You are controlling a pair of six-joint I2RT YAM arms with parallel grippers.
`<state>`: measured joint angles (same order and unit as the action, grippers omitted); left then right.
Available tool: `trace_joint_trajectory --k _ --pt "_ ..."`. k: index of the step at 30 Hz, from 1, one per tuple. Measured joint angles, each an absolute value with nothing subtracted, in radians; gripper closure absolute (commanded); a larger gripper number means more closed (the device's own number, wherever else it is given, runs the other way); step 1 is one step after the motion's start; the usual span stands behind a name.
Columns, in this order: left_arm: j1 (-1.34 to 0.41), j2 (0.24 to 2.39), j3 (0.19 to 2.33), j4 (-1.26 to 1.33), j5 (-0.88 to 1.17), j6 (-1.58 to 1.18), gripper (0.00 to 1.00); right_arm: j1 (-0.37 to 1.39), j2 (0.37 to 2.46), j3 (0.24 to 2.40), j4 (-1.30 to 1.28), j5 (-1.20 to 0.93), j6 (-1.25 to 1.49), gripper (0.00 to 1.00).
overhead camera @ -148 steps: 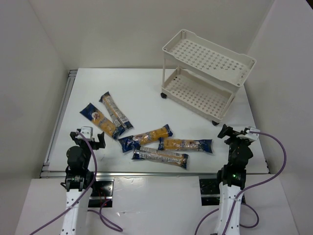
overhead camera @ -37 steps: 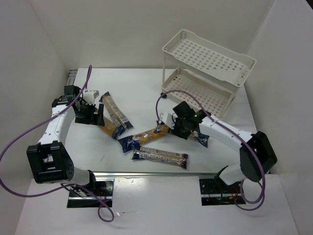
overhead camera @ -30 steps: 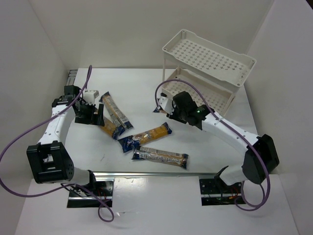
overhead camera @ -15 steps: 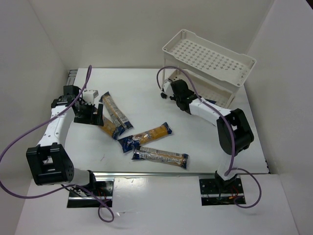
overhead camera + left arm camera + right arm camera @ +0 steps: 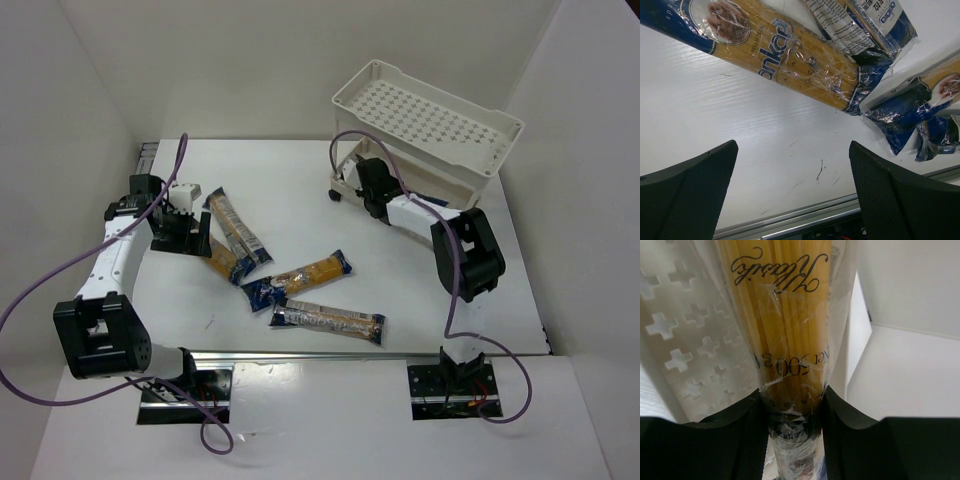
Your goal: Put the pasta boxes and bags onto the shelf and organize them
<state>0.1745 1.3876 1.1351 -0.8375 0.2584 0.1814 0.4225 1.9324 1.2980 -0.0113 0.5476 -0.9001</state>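
Note:
My right gripper is at the left end of the cream shelf, level with its lower tier. It is shut on a pasta bag, gripper clamping the bag's end. The bag reaches out over the perforated tray; from above it is mostly hidden under the top tier. My left gripper hovers open over two bags at the table's left. In the left wrist view the gripper has bare table between its fingers, and a yellow bag lies just beyond them.
Two more bags lie mid-table, one slanted and one nearer the front edge. A metal rail runs along the table's left side. White walls close in the table on the left, back and right.
My right arm has lifted one bag off the middle of the table and carried it up to the shelf's lower tier. The left arm has turned and shifted a little, still open.

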Motion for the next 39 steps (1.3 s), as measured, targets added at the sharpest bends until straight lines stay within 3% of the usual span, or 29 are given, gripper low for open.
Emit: trace_joint_trajectory --k 2,3,6,7,17,22,32,39 --pt "0.175 1.388 1.135 -0.838 0.258 0.181 0.01 0.406 1.959 1.319 -0.032 0.551 -0.886 0.79" --pt "0.175 1.388 1.135 -0.838 0.259 0.181 0.01 0.401 1.974 1.335 -0.040 0.551 -0.879 0.55" --pt "0.175 1.388 1.135 -0.838 0.258 0.182 0.01 0.389 1.999 1.360 -0.039 0.554 -0.871 0.31" --pt "0.175 1.388 1.135 -0.838 0.258 0.181 0.01 0.388 1.998 1.362 -0.042 0.555 -0.868 0.28" --pt "0.175 1.388 1.135 -0.838 0.258 0.182 0.01 0.414 1.824 1.293 -0.073 0.502 -0.867 0.15" --pt "0.175 1.388 1.135 -0.837 0.255 0.179 0.01 0.537 1.634 1.198 -0.108 0.441 -0.873 0.00" --pt "0.175 1.380 1.131 -0.820 0.235 0.126 0.01 0.682 1.476 1.212 -0.517 0.067 -0.770 0.00" --pt "0.180 1.342 1.111 -0.798 0.193 0.107 0.01 0.855 1.432 1.091 -0.700 -0.184 -0.752 0.00"
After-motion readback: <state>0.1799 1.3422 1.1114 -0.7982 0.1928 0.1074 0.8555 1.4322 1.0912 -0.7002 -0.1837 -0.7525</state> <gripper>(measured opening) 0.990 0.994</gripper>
